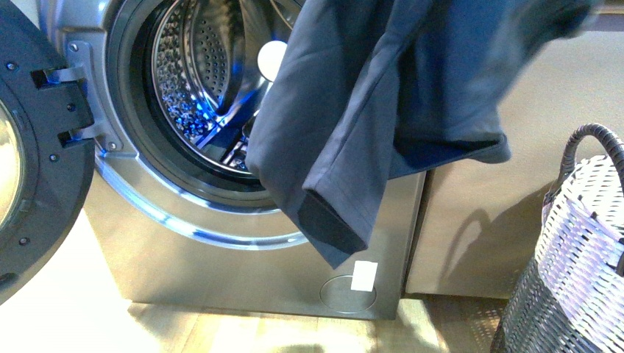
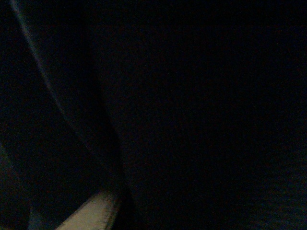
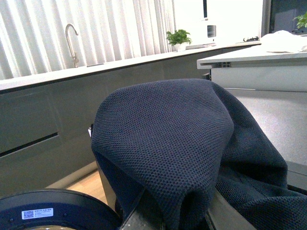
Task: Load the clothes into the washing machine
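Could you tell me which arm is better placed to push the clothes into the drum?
Probably right: the clothes drape over the right claw before the open washing machine; the left wrist view is dark.

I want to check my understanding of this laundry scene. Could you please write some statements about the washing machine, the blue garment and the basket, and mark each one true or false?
1. The door of the washing machine is swung open. True.
2. The navy garment lies fully inside the drum. False: it hangs in the air in front of the porthole, and its lower end is outside the machine.
3. A woven basket stands on the floor, to the right of the machine in the front view. True.
4. The drum is packed with laundry. False: the part that shows is bare perforated steel.
5. The left wrist view shows the garment clearly. False: that picture is dark.
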### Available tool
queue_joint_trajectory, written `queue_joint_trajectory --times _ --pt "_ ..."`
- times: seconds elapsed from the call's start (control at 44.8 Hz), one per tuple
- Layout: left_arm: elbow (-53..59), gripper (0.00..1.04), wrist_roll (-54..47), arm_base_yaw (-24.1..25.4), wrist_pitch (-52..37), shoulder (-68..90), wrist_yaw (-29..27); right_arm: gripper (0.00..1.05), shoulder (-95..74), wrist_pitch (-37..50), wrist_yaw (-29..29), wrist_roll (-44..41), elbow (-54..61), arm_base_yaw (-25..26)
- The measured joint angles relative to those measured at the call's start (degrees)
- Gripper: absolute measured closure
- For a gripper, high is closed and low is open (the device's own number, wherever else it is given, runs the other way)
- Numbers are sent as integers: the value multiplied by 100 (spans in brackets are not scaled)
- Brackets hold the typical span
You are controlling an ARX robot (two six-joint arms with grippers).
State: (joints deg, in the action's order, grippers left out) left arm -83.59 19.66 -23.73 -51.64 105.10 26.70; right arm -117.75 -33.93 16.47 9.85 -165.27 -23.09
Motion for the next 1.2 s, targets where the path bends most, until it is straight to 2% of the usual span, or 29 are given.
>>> queue_joint_trajectory --times 0.223,0.29,0.402,0.468,0.513,0.535,0.602,0.669,0.803,0.848,0.87,0.959,1.071,1.138,1.205 --pt "7 93 -4 168 114 0 -529 98 0 0 0 0 0 -2" --pt "37 97 -48 245 131 0 -640 98 0 0 0 0 0 -2" --pt "144 97 -74 398 162 -50 -739 98 0 0 -2 0 0 4" --pt "251 97 -105 505 162 -107 -743 92 0 0 0 -4 0 4" --pt "361 97 -120 592 151 -160 -717 84 0 0 4 0 0 4" --pt "420 97 -122 636 140 -186 -710 84 0 0 4 0 0 4" --pt "595 97 -127 761 136 -258 -682 67 0 0 13 0 -2 2" --pt "741 97 -186 855 140 -330 -605 62 0 0 15 -2 -7 2" --pt "1036 97 -450 1038 321 -466 -492 39 0 2 15 0 -7 2" --pt "1121 97 -540 1104 422 -498 -457 36 0 2 15 0 -7 2" --pt "1163 97 -619 1134 470 -505 -457 28 0 2 15 2 -15 2" --pt "1274 97 -881 1239 686 -518 -498 21 0 2 15 0 -33 2" --pt "1421 97 -1180 1366 896 -518 -627 4 0 2 15 2 -37 2" --pt "1523 97 -1298 1447 942 -516 -675 4 0 2 15 24 -39 2" --pt "1615 97 -1432 1502 970 -514 -715 12 0 2 15 26 -37 2"
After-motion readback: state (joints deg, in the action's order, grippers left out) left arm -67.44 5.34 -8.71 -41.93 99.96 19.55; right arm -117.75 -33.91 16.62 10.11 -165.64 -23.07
